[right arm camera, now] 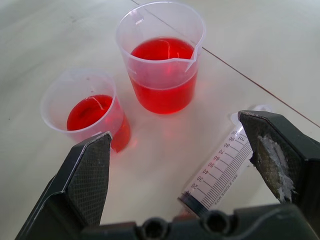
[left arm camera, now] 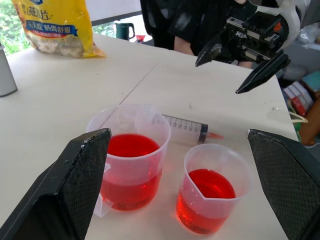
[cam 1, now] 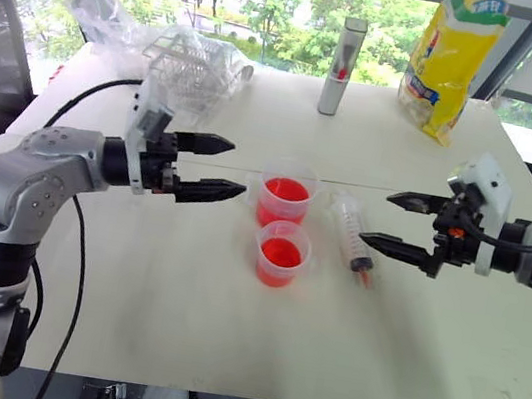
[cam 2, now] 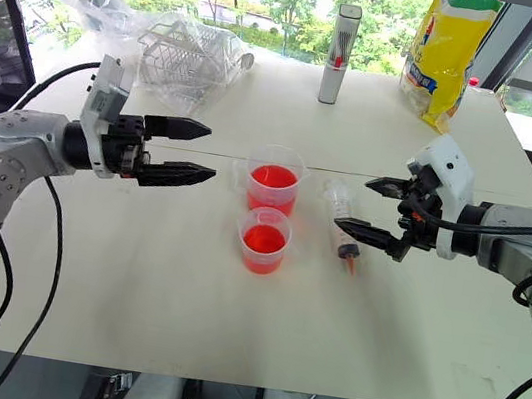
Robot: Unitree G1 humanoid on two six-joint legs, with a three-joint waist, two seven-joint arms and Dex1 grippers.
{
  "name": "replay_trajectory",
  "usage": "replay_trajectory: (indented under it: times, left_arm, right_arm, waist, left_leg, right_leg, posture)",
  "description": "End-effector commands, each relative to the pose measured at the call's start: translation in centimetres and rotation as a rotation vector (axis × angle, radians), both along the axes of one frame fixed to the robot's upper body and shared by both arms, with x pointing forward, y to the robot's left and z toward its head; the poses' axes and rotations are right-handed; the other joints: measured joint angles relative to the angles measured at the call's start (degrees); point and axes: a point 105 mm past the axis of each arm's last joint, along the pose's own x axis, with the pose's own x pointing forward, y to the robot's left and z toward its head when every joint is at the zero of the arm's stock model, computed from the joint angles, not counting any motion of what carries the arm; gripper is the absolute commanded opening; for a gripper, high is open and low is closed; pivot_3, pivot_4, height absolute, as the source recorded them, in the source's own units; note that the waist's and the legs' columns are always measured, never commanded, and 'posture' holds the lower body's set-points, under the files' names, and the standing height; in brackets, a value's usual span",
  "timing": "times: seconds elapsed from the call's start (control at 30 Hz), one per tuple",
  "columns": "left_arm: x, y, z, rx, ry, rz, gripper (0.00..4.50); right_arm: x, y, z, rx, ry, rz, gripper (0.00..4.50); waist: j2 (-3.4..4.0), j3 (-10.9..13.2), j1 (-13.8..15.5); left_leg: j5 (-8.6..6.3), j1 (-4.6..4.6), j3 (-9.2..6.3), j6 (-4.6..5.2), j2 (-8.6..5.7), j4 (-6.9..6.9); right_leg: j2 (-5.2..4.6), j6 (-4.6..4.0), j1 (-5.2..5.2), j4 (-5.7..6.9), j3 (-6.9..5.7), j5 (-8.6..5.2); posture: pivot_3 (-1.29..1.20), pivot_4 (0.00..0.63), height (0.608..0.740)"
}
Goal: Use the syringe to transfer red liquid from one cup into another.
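Two clear cups stand mid-table, a larger far cup (cam 1: 285, 193) and a smaller near cup (cam 1: 283, 253), both holding red liquid (cam 1: 287, 190). The syringe (cam 1: 353, 236) lies flat on the table just right of the cups, orange tip toward me. My left gripper (cam 1: 216, 166) hovers open left of the cups, pointing at them, nothing between its fingers. On the other side, my right gripper (cam 1: 392, 222) hangs open above the syringe (right arm camera: 221, 171) and points left. From its wrist the barrel shows between the two fingers, apart from both.
A grey upright cylinder (cam 1: 344, 53) with a red mark stands at the back, a yellow snack bag (cam 1: 453, 59) at the back right, and crumpled clear plastic over a wire basket (cam 1: 181, 62) at the back left. A black cable (cam 1: 74, 260) trails along the left side. A person (left arm camera: 200, 25) sits beyond the table's right end.
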Motion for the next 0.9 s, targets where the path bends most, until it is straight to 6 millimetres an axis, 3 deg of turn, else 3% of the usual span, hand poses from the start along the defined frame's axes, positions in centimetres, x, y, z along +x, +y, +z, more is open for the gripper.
replay_trajectory:
  times: [0.03, 0.23, 0.47, 0.9]
  left_arm:
    - [-0.7, 0.1, 1.5, -0.016, -0.048, 0.001, 4.5]
    - [-0.9, 0.3, 2.7, -0.055, -0.056, 0.007, 4.5]
    - [-0.7, 0.5, 2.2, -0.043, -0.057, 0.019, 4.5]
    - [-0.4, 0.0, 1.9, -0.051, -0.055, -0.001, 4.5]
  right_arm:
    - [0.1, 0.3, 1.5, -0.002, -0.077, 0.017, 4.44]
    - [0.6, 0.6, 1.8, -0.004, -0.079, 0.031, 4.44]
    - [0.3, 1.0, 1.7, -0.012, -0.069, 0.047, 4.44]
    - [1.6, -0.2, 1.0, -0.039, 0.049, -0.07, 4.44]
  waist:
    - [0.0, 0.0, -0.02]
    - [0.0, 0.0, 0.0]
    - [0.0, 0.0, 0.02]
    - [0.0, 0.0, -0.03]
  left_leg:
    - [0.0, 0.0, 0.0, 0.0, 0.0, 0.0]
    - [0.0, 0.01, 0.0, 0.0, 0.0, 0.0]
    - [0.0, 0.01, 0.0, 0.0, 0.0, 0.0]
    - [0.0, 0.02, 0.01, 0.0, 0.0, 0.01]
  right_leg:
    - [0.0, 0.0, 0.0, 0.0, 0.0, 0.0]
    - [0.0, 0.0, 0.0, 0.0, 0.0, 0.0]
    - [0.0, 0.0, 0.01, 0.0, 0.0, 0.0]
    - [-0.01, 0.0, 0.01, 0.01, 0.01, 0.0]
  posture:
    - [0.0, 0.15, 0.74]
    - [0.0, 0.15, 0.74]
    - [0.0, 0.15, 0.74]
    - [0.0, 0.15, 0.74]
